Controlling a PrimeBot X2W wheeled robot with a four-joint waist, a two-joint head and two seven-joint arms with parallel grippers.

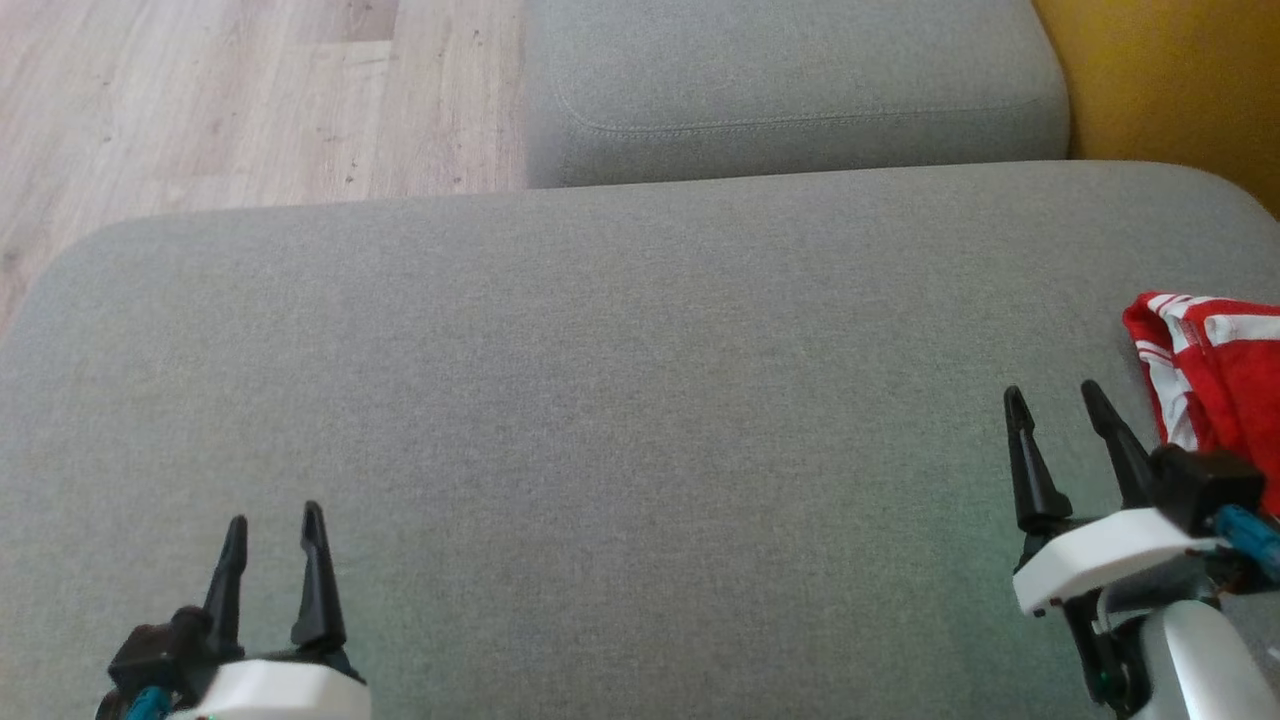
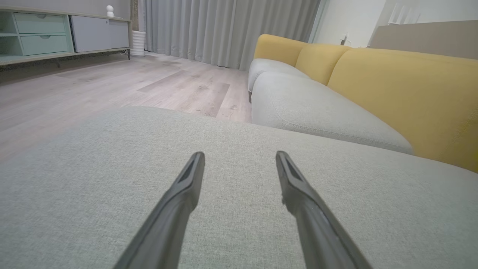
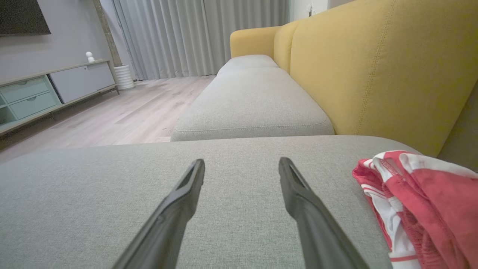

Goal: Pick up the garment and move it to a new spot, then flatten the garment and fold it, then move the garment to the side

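Note:
A red garment [image 1: 1215,375] with white stripes lies in a folded bundle at the right edge of the grey sofa cushion [image 1: 620,400], partly cut off by the head view's edge. In the right wrist view the garment [image 3: 422,201] sits just right of my fingers. My right gripper [image 1: 1055,395] hovers open over the cushion just left of the garment, empty, also seen as right gripper [image 3: 242,164]. My left gripper [image 1: 273,520] stands open and empty at the lower left over bare cushion, and appears as left gripper [image 2: 240,156] in its wrist view.
A second grey cushion [image 1: 790,90] lies beyond the first. The yellow sofa back [image 3: 373,67] rises at the right. Wooden floor [image 1: 230,100] lies at the far left, with a low cabinet [image 2: 56,33] and grey curtains [image 2: 224,30] further off.

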